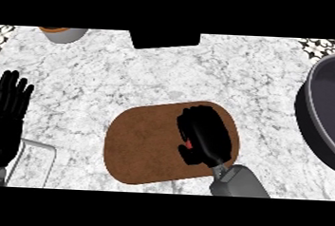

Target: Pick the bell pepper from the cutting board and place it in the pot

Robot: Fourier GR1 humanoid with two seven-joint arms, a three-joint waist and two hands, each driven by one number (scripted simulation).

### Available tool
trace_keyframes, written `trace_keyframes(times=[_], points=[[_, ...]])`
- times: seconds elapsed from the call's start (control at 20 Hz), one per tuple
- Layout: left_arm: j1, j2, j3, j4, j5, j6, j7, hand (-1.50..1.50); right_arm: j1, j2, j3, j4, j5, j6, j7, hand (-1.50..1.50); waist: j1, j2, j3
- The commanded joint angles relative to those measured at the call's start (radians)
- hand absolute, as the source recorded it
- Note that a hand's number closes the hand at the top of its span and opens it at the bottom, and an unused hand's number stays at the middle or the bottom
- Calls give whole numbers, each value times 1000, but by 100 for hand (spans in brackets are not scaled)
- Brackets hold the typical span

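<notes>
Head view, looking steeply down on the white-grey marbled counter (123,70).

Your right hand (206,135) lay over the right half of the brown oval wooden cutting board (141,147), palm down, its grey forearm (239,181) entering from the lower edge. The fingers were curled downwards over the red bell pepper (188,144); only a small red patch of it showed at the hand's left side, the rest hidden under the black fingers. The pepper was on the board, right of its middle. You could not tell from this view whether it had left the board's surface.

The large dark grey round metal pot (323,117) stood at the counter's right edge, partly cut off by the view, well apart from the board and holding nothing that showed.

Your left hand (6,117) was at the counter's left edge, fingers straight and spread, pointing up, holding nothing, resting.

Other items: a grey cup with an orange rim (61,33) at the far left corner; a black rectangular object (165,39) at the far edge, near the middle; a pale flat tray-like shape (35,164) at the near left corner, just beside the left hand
</notes>
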Motion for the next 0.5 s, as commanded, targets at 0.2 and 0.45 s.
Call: trace_keyframes(times=[0.2, 0.45], points=[[-59, -23, -20, 30, -26, -16, -18, 0, 123, -11, -105, -426, 171, -69, 305, 150, 22, 20, -26], [-149, -20, -27, 83, -28, -22, 9, 0, 197, -99, -223, -683, 168, -1, 336, 150, 52, 31, -25]])
